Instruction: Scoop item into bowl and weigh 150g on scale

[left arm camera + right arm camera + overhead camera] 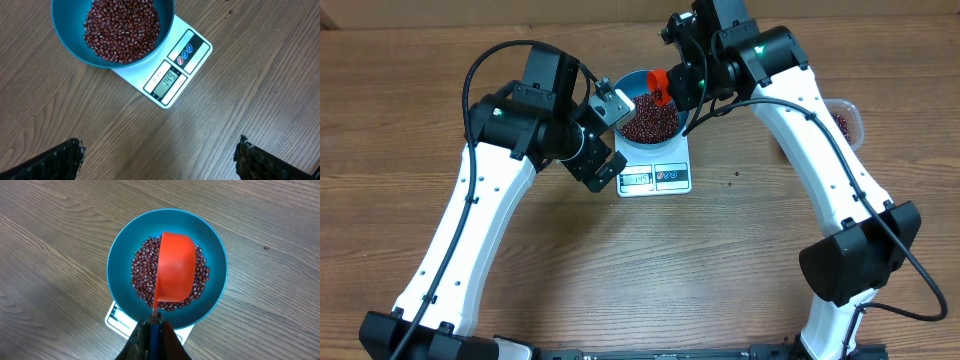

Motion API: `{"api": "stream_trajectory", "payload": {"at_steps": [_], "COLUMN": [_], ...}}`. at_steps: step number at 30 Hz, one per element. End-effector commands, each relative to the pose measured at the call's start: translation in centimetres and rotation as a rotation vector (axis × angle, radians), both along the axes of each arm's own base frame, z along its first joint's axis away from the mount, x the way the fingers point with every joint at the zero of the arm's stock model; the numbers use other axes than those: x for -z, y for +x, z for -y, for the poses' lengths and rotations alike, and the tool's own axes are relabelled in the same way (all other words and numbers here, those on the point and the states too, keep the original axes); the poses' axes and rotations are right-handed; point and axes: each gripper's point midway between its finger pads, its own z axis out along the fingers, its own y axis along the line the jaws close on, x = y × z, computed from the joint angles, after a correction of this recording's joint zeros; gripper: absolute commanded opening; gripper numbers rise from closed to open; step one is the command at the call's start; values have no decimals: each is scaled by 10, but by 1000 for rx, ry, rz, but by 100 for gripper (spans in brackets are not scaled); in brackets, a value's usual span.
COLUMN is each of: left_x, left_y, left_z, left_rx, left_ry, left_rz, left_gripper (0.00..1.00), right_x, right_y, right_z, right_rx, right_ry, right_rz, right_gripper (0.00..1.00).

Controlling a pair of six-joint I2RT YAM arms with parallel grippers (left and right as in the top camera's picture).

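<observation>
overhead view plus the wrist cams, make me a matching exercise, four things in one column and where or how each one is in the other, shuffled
Column A
1. beans
2. blue bowl
3. red scoop
4. left gripper

Column B
a. held by the shut right gripper, above the bowl
b. heaped inside the bowl
c. open and empty, over bare wood near the scale
d. standing on the scale

Pairs: 1-b, 2-d, 3-a, 4-c
</observation>
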Motion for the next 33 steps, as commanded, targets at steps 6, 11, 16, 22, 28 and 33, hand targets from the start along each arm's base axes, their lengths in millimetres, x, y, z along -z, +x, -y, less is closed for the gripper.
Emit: {"api": "stream_trajectory", "payload": {"at_steps": [6, 11, 16, 22, 28, 33], "left_x": [4, 4, 4, 4, 4, 4], "left_y": [0, 0, 0, 0, 0, 0], "left_z": [-1, -1, -1, -1, -1, -1], "left_rx": [10, 10, 10, 10, 10, 10], "left_ry": [7, 7, 7, 7, 7, 7], "left_rz": [-5, -5, -5, -5, -5, -5], "left_gripper": [99, 100, 99, 100, 99, 100], "right_x": [-26, -26, -26, -27, -34, -44], "right_y": [4, 4, 4, 2, 1, 3], "right_z": [5, 5, 5, 2, 5, 20], "right_rx": [7, 7, 7, 0, -25, -29], "right_ry": [67, 67, 67, 84, 190, 310], "right_rz": [40, 39, 39, 31, -9, -51], "right_gripper": [4, 4, 4, 4, 4, 4]}}
